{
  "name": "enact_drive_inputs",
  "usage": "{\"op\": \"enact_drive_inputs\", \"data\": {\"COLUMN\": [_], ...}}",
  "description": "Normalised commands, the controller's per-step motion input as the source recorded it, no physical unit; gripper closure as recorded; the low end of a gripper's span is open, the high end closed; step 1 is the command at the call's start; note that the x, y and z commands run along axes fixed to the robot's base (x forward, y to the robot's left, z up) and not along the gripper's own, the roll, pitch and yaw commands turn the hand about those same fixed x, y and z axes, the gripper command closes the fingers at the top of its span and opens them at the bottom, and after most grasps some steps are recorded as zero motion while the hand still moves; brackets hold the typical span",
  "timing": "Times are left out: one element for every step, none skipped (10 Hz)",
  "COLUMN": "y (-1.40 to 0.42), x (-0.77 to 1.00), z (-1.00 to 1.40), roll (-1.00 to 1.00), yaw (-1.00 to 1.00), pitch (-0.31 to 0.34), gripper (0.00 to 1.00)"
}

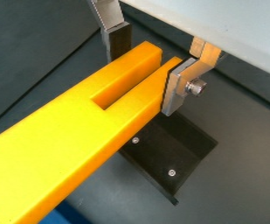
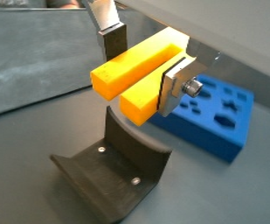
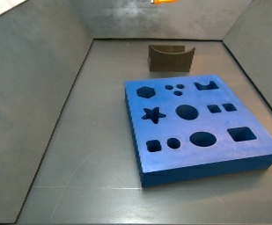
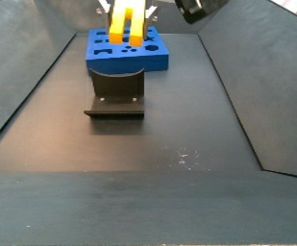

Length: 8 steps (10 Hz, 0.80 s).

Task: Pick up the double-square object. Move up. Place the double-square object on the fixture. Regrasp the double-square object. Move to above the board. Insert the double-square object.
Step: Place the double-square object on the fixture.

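My gripper (image 1: 148, 70) is shut on one end of the double-square object (image 1: 85, 118), a yellow-orange block with a lengthwise groove. In both wrist views the silver fingers flank that end, and the rest of the block (image 2: 128, 68) juts out free. The block (image 4: 129, 26) hangs in the air, high above the floor, and only its tip (image 3: 162, 2) shows at the edge of a side view. Below it on the floor stands the dark fixture (image 2: 107, 175) (image 3: 170, 58) (image 4: 116, 96), with nothing on it. The blue board (image 3: 197, 123) (image 4: 125, 53) lies flat beside the fixture.
Dark sloping walls (image 3: 55, 79) (image 4: 235, 86) enclose the grey floor on both sides. The board (image 2: 213, 109) has several shaped cut-outs in its top. The fixture's base plate (image 1: 166, 157) carries small screws.
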Motion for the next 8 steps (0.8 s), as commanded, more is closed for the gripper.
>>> {"op": "enact_drive_inputs", "data": {"y": [0.05, 0.05, 0.03, 0.03, 0.04, 0.04, 0.04, 0.04], "x": [0.46, 0.46, 0.44, 0.42, 0.38, 0.35, 0.3, 0.27], "z": [-0.01, -0.01, 0.0, 0.0, 0.0, 0.0, 0.0, 0.0], "roll": [-0.51, -0.4, -0.24, -0.19, -0.16, -0.13, -0.11, -0.1], "yaw": [0.13, 0.04, -0.06, -0.11, -0.12, -0.13, -0.12, -0.11], "pitch": [0.493, 0.459, 0.368, 0.299, 0.248, 0.209, 0.173, 0.151], "gripper": [1.0, 1.0, 1.0, 1.0, 1.0, 1.0, 1.0, 1.0]}}
